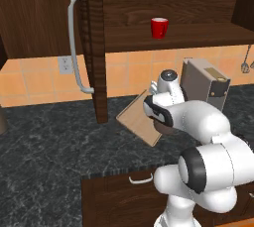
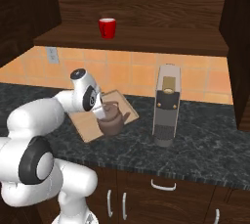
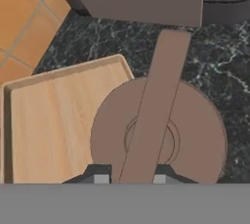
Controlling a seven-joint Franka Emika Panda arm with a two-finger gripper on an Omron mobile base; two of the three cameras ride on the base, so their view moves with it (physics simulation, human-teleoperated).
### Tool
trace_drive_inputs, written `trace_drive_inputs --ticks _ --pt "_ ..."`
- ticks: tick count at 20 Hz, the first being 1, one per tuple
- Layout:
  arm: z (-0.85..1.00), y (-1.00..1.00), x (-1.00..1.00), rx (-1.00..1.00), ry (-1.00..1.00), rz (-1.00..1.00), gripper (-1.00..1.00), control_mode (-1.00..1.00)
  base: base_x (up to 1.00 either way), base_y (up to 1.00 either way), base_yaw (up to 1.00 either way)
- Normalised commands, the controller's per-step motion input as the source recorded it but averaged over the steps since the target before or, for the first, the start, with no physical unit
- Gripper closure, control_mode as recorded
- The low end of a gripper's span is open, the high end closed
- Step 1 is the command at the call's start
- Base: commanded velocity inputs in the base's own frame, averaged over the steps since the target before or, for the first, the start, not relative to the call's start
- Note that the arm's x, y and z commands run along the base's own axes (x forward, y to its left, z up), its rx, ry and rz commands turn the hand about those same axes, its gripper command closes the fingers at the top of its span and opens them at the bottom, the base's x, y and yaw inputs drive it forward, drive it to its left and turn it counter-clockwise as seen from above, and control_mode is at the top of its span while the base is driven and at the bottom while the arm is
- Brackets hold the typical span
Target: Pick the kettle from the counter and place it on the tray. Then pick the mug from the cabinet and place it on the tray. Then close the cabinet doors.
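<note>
Dark marbled worktop [image 2: 205, 154] under an open wall cabinet [image 2: 146, 3], red mug [image 2: 107, 27] sitting on the cabinet shelf, boxy coffee machine to the right. Claw [image 3: 131, 179] sits directly over the kettle [image 3: 195, 140], fingers [image 3: 100, 179] either side of the thin arched handle [image 3: 161, 96] and close against it, so it reads as clamped on the handle, though the contact itself is at the frame edge. Key relation: in the hand view the kettle straddles the near corner of the tray [image 3: 53, 130], part over the board, part over bare stone, with the free tray area lying to the kettle's left there. Handle's long axis runs away from the claw toward the coffee machine. Judged: kettle needs shifting further onto the board before release, mug leg not yet begun
</note>
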Motion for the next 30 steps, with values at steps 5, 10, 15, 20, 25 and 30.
trace_drive_inputs --ticks 5,10,15,20,25,30 --pt "0.0 0.06 0.46 0.0 0.0 0.01 1.0 -1.0 0.0 0.0 0.0" --pt "0.14 0.05 0.01 0.0 -0.01 0.0 1.0 -1.0 0.0 0.0 0.0" --pt "0.04 0.07 0.0 0.0 -0.05 0.0 1.0 -1.0 0.0 0.0 0.0" --pt "-0.05 0.14 0.13 0.0 -0.1 0.03 1.0 -1.0 0.0 0.0 0.0" --pt "-0.05 0.1 0.31 0.0 -0.12 0.08 1.0 -1.0 0.0 0.0 0.0" --pt "-0.09 0.06 0.4 0.0 -0.07 0.09 1.0 -1.0 0.0 0.0 0.0"
